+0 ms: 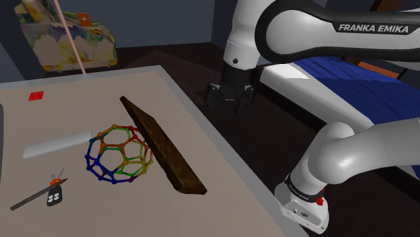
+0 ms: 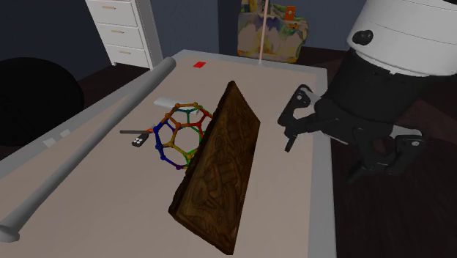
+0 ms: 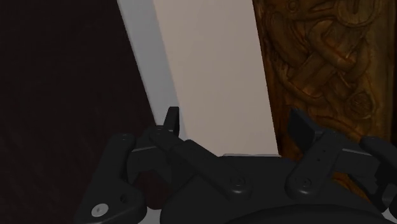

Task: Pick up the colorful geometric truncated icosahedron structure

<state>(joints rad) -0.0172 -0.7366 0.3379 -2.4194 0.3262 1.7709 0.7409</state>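
The truncated icosahedron [image 1: 120, 153] is an open frame of red, green, yellow and blue rods. It rests on the pale table [image 1: 222, 161] and leans against a carved brown wooden board [image 1: 161, 145]. From the second exterior view the structure [image 2: 179, 134] sits on the far side of the board [image 2: 220, 168]. My black gripper [image 1: 231, 101] hangs above the table's edge, across the board from the structure and well apart from it. Its fingers stand apart and hold nothing. In the wrist view the gripper [image 3: 235, 124] frames bare tabletop, with the board [image 3: 318, 63] just beyond one fingertip [image 3: 299, 124].
A white knife-like blade [image 1: 57, 143], a pen and a key fob [image 1: 55, 197] lie near the structure. A red square [image 1: 36, 95] marks the table's far corner. A long grey tube [image 2: 88, 139] runs along one table side. A blue bed [image 1: 350, 74] stands behind the arm.
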